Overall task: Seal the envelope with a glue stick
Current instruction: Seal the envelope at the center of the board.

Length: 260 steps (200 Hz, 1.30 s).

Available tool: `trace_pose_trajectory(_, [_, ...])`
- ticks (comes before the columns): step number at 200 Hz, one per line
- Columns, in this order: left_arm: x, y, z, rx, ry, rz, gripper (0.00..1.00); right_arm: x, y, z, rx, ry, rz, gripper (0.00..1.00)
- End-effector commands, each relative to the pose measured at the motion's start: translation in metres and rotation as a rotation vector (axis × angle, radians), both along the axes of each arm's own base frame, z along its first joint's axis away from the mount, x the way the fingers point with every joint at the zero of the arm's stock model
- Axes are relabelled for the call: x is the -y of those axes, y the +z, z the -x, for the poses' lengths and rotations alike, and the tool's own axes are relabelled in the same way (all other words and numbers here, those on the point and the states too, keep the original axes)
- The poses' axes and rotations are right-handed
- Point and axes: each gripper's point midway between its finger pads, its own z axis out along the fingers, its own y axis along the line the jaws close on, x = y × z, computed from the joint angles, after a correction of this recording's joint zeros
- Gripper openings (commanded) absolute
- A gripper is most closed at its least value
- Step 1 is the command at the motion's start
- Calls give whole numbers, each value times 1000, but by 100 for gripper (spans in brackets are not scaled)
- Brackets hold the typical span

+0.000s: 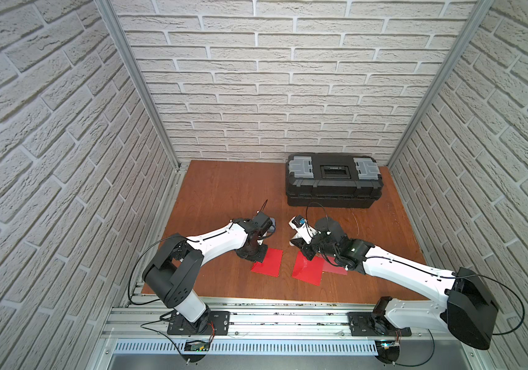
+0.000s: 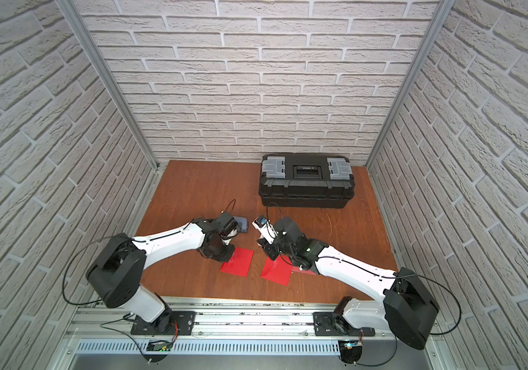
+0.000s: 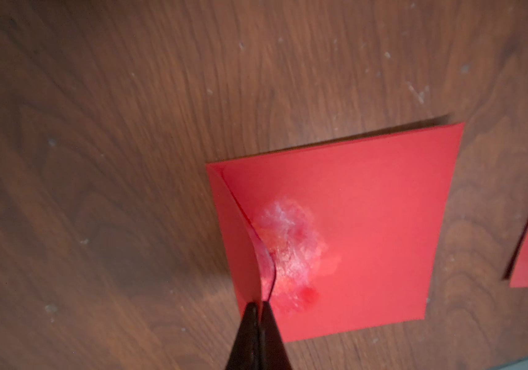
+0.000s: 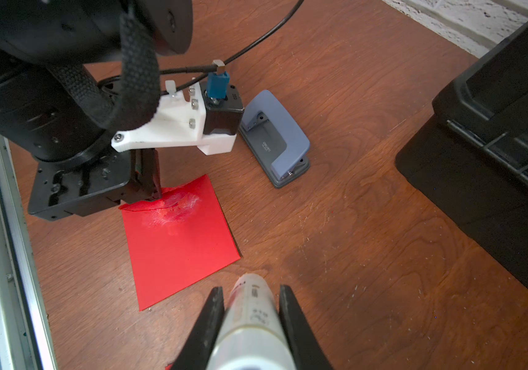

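Here the left gripper [image 3: 260,306] was clenched on the envelope [image 3: 368,224], pinching the curled edge of its flap [image 3: 237,243] beside a whitish glue smear [image 3: 288,243]. The envelope lay near the worktop's [image 1: 224,192] front edge, about midway along it. The right gripper [image 4: 251,291] was clamped around the glue stick [image 4: 253,320], apart from the envelope, near one corner. A hole punch [image 4: 275,141] sat just beyond the left gripper; a toolbox [image 1: 333,182] stood at the back right corner.

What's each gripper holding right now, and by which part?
Right gripper clamps the glue stick around its barrel; left gripper pinches the red envelope by its flap tip.
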Motion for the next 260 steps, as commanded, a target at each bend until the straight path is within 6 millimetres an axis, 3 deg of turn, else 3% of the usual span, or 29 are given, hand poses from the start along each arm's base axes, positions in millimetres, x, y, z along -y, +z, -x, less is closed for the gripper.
trace_pose_trajectory(1, [10,-4,-1,-8,6,33,9,-2,21,-4,34,-14,-46,3])
trace_pose_trajectory(47, [21,-14,4,-46,42,128,25,-1,23,-3,30,-20,-49,3])
trace_pose_trajectory(109, [18,-28,10,-92,101,204,40,0,24,-3,25,-23,-52,3])
trace_pose_trajectory(122, [15,-29,10,-94,110,199,40,0,23,-2,23,-23,-50,3])
trace_pose_trajectory(146, [8,-32,12,-94,117,174,24,-1,23,-3,24,-21,-48,3])
trace_pose_trajectory(175, [3,-35,14,-97,112,146,16,-1,23,-4,22,-21,-48,3])
trace_pose_trajectory(213, [-7,-39,16,-93,91,56,15,0,25,-4,31,-23,-33,2])
trace_pose_trajectory(260, [-18,-46,26,-94,31,-114,16,17,35,-10,98,-67,29,3])
